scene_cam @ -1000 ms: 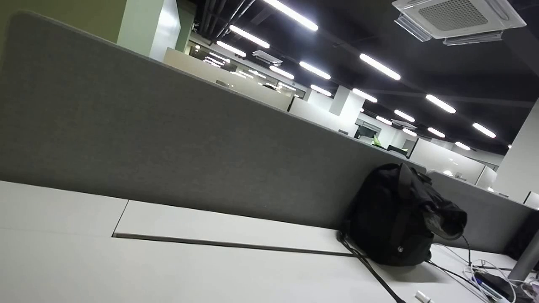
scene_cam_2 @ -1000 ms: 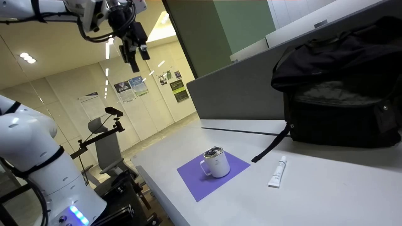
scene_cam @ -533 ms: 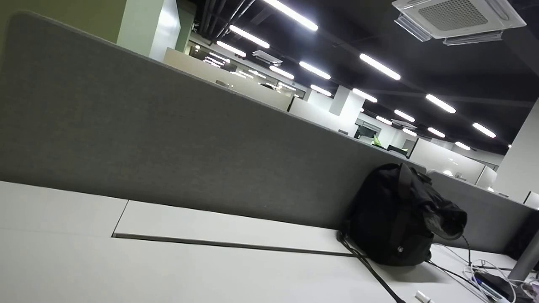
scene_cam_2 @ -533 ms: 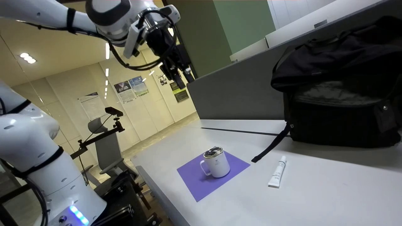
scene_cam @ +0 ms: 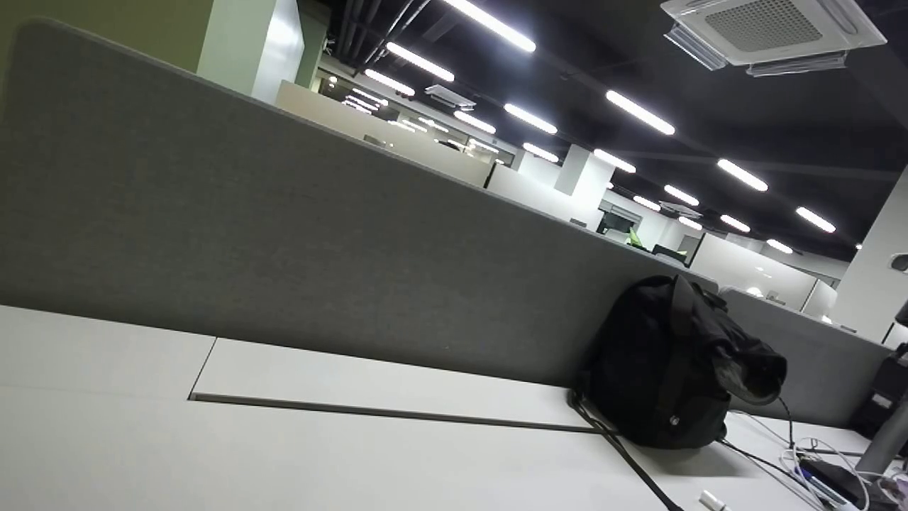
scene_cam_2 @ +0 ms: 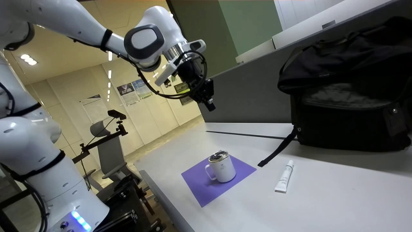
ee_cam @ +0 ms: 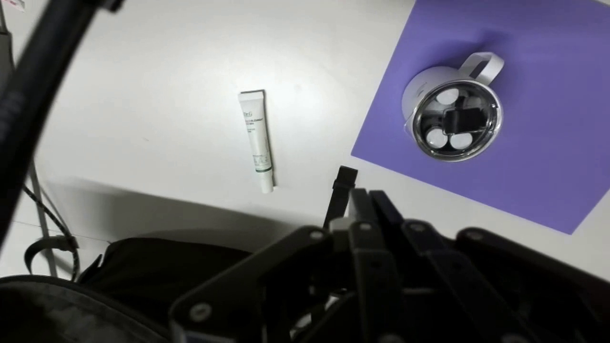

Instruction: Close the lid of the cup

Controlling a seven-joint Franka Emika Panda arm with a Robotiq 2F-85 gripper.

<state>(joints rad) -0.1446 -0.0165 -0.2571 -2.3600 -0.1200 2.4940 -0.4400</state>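
The white cup (scene_cam_2: 225, 169) stands upright on a purple sheet in an exterior view, its handle pointing left. On its top sits the clear lid (ee_cam: 441, 143) with a shiny rim, and a black slider tab (ee_cam: 464, 120) lies across it. White round spots show through or on the lid; whether its opening is covered I cannot tell. My gripper (scene_cam_2: 210, 106) hangs high above the table, up and behind the cup, touching nothing. In the wrist view the gripper (ee_cam: 368, 193) has its fingertips together with nothing between them, and the cup is off to the upper right.
A purple sheet (scene_cam_2: 204, 193) lies under the cup. Beside it is a white tube (scene_cam_2: 285, 177). The black backpack (scene_cam_2: 347, 112) leans on the grey partition (scene_cam_2: 251, 96), its strap (scene_cam_2: 278, 149) reaching across the table. The table's edge (scene_cam_2: 161, 199) runs along the robot's side.
My arm has swung right and down toward the table, and the gripper has gone from open to shut. Dark parts appear at an exterior view's right edge. Cup and lid have not moved.
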